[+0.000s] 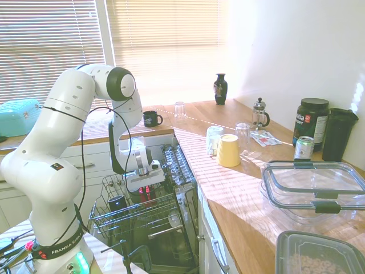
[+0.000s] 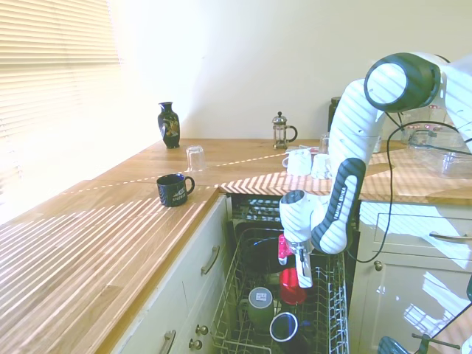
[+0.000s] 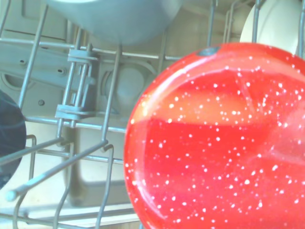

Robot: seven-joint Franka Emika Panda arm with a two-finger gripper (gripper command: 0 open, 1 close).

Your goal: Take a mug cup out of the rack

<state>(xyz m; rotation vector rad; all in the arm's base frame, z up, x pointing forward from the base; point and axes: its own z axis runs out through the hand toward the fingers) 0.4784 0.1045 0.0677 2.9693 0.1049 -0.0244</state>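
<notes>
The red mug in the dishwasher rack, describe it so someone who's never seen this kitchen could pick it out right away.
Find the pulled-out wire rack below the wooden counter. Directly under the white arm's gripper stands the red mug, bottom up. It is the only bright red piece; the mugs beside it are dark, and it has white speckles.

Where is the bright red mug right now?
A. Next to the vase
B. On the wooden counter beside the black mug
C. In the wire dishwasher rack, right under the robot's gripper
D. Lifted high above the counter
C: the red mug sits among the tines of the rack, directly beneath the gripper.
</notes>
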